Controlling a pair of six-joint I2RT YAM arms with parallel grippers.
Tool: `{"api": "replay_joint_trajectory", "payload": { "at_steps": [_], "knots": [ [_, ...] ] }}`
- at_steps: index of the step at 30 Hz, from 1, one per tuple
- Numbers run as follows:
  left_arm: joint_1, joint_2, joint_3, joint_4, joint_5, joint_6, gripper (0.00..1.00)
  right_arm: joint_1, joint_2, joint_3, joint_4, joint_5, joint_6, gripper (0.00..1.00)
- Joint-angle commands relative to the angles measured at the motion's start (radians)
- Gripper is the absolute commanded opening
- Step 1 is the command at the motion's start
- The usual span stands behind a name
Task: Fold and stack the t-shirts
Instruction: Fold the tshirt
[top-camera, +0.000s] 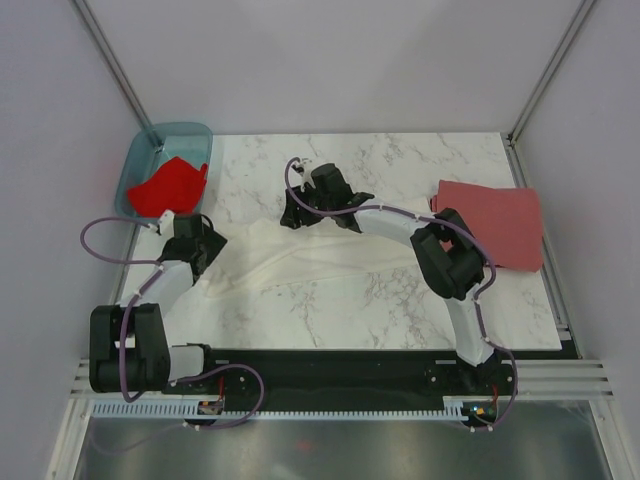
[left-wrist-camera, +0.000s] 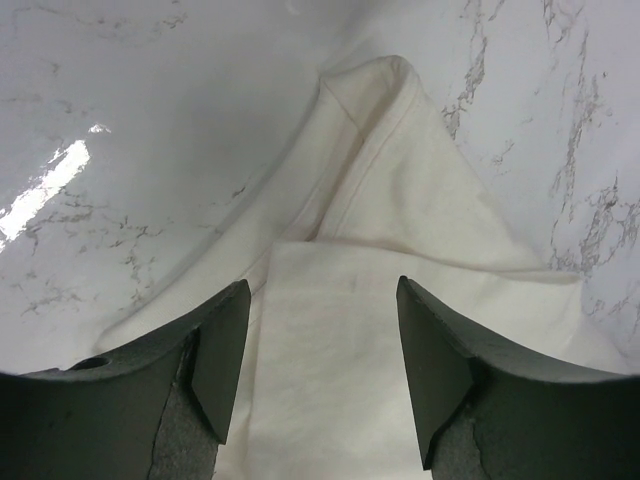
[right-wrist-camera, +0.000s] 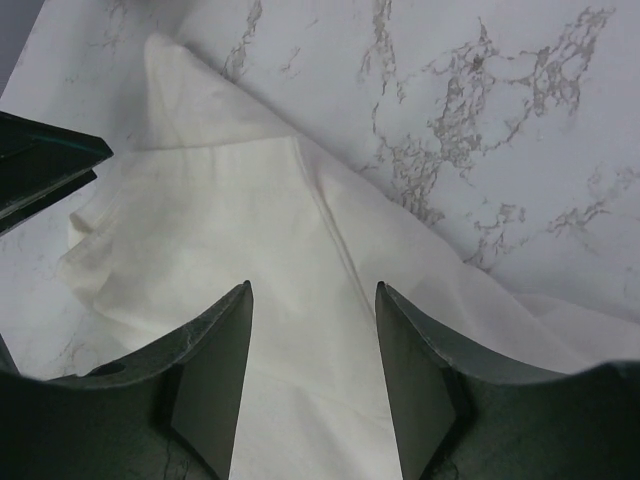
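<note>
A white t-shirt lies spread and rumpled across the middle of the marble table; its print does not show. My left gripper is open above the shirt's left end; the left wrist view shows white cloth between the spread fingers. My right gripper is open over the shirt's far edge, with cloth below its fingers in the right wrist view. A dull brick-red t-shirt lies folded flat at the right. A bright red t-shirt sits bunched in the teal tub.
The teal tub stands at the table's far left corner. Metal frame posts rise at the back corners. The table's right edge runs just beyond the brick-red shirt. Marble surface shows at the back and front.
</note>
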Motion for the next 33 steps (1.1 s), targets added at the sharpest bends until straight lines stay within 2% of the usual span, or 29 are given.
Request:
{"api": "replay_joint_trajectory", "payload": {
  "at_steps": [1, 8, 20, 24, 27, 30, 33],
  "knots": [
    [-0.002, -0.028, -0.007, 0.036, 0.004, 0.003, 0.68, -0.006, 0.065, 0.108, -0.004, -0.103, -0.029, 0.61],
    [-0.003, -0.052, -0.01, 0.032, 0.018, 0.004, 0.68, 0.01, 0.22, 0.248, -0.057, -0.147, -0.027, 0.61],
    [-0.005, -0.051, -0.005, 0.035, 0.029, 0.004, 0.67, 0.038, 0.339, 0.401, -0.063, -0.215, -0.006, 0.6],
    [-0.005, -0.049, -0.004, 0.035, 0.027, 0.006, 0.67, 0.041, 0.367, 0.438, -0.058, -0.258, 0.017, 0.51],
    [-0.005, -0.052, -0.004, 0.036, 0.027, 0.007, 0.67, 0.044, 0.372, 0.452, -0.052, -0.276, 0.026, 0.33],
    [-0.005, -0.059, -0.007, 0.035, 0.027, 0.006, 0.67, 0.046, 0.354, 0.432, -0.047, -0.293, 0.028, 0.09],
    [-0.007, -0.065, -0.008, 0.036, 0.029, 0.007, 0.66, 0.046, 0.301, 0.39, -0.034, -0.299, 0.026, 0.03]
  ]
}}
